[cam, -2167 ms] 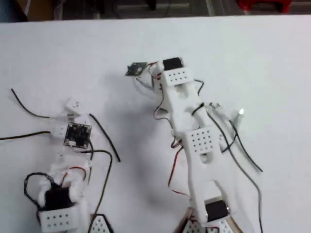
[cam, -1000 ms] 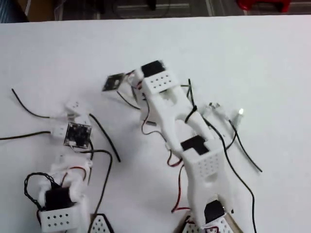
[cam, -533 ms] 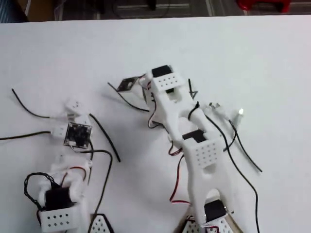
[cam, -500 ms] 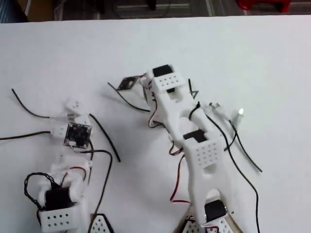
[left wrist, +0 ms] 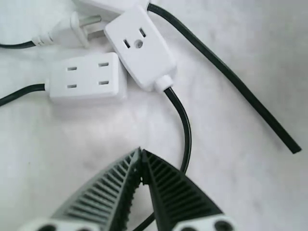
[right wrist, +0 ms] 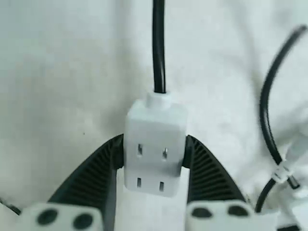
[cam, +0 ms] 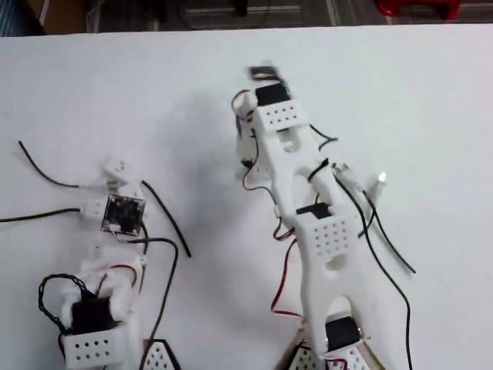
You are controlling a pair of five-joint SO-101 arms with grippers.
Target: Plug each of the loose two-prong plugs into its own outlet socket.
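Note:
My left gripper is shut with nothing in it, just short of a cluster of white parts. There a double outlet block lies beside a single socket on a black cord, with a loose two-prong plug behind them. In the high view these parts lie at the left, ahead of the left arm. My right gripper is shut on a white outlet block whose black cord runs straight away. The right arm stretches toward mid table.
A white plug piece with a small lit lamp lies to the right of the right arm, with black cords trailing toward the near edge. More black cord curls by the left arm. Another cord passes beside the held block.
The right arm's wrist swung to the left, then back right and farther up the table. The left arm and the parts in front of it stayed put.

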